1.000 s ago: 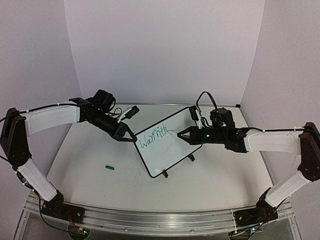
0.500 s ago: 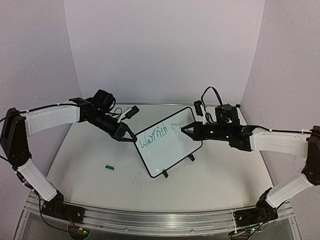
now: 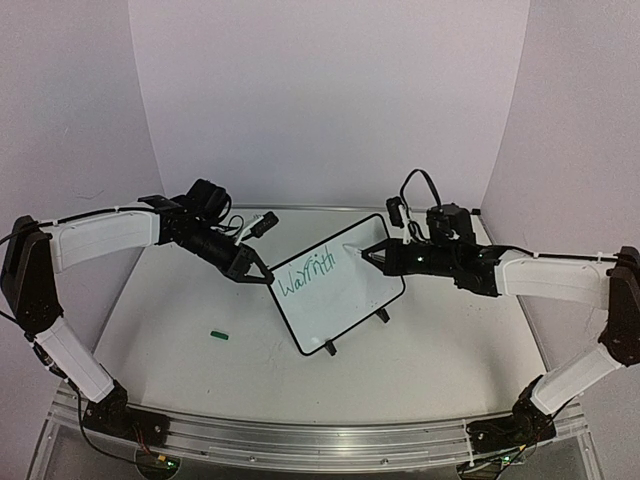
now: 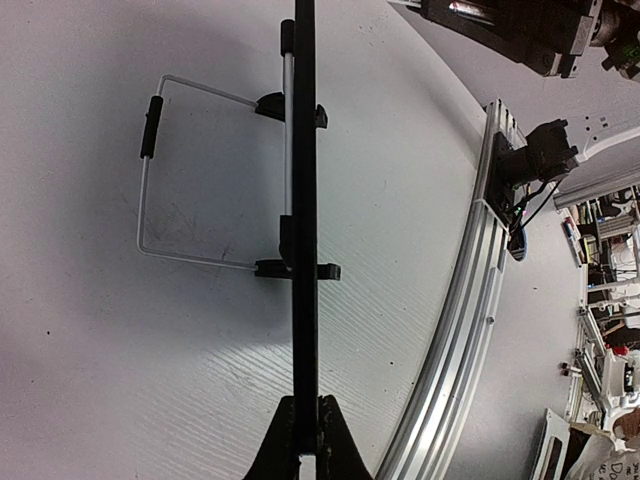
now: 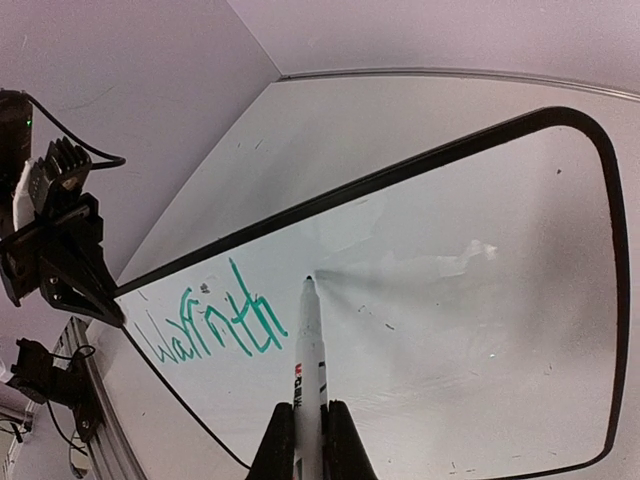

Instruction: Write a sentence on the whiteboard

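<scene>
The whiteboard (image 3: 345,295), white with a thin black frame, stands tilted on the table with green writing (image 3: 305,275) on its left part. My left gripper (image 3: 262,276) is shut on the board's left edge; in the left wrist view the edge (image 4: 304,200) runs straight up from the gripper (image 4: 305,440). My right gripper (image 3: 372,254) is shut on a white marker (image 5: 309,340). The marker's dark tip (image 5: 308,280) is at the board surface (image 5: 450,300), just right of the green writing (image 5: 215,325); I cannot tell if it touches.
A small green marker cap (image 3: 220,335) lies on the table left of the board. The board's wire stand (image 4: 160,170) and black feet (image 3: 328,349) rest on the table. The aluminium rail (image 3: 300,440) runs along the near edge.
My right gripper with the marker has moved up a little, still just right of the writing's end. The left arm and board have not moved.
</scene>
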Robot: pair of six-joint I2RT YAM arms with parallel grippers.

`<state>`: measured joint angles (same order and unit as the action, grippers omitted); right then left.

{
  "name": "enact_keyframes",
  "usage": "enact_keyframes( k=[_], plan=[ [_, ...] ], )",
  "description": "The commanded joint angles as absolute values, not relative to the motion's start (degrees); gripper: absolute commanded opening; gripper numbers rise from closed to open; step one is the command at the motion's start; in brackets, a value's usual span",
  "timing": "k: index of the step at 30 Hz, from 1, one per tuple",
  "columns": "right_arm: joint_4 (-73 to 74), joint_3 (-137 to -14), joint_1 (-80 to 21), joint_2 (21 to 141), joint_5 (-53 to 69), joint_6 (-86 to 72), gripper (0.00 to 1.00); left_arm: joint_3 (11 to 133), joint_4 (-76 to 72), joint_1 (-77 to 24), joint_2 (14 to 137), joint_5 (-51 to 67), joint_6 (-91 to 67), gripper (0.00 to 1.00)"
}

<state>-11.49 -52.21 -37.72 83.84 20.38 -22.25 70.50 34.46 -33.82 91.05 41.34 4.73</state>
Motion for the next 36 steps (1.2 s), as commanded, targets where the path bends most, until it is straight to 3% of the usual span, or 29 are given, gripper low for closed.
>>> enact_keyframes(
  k=[1,20,27,36],
  plan=[
    [-11.8,-54.3,-37.3,84.9,19.1,-21.3,0.00,71.3,36.9,-35.8,91.8,40.8,7.6,0.00],
    [-11.2,-46.9,-37.2,80.5,20.0,-23.4,0.00,71.3,36.9,-35.8,91.8,40.9,7.5,0.00],
    [-11.2,-49.1,-37.2,76.3,21.5,-22.8,0.00,71.3,36.9,-35.9,92.0,41.0,7.5,0.00],
    [-10.2,-54.9,-37.2,81.9,21.8,-20.6,0.00,71.3,36.9,-35.9,92.0,40.8,7.5,0.00]
  ],
)
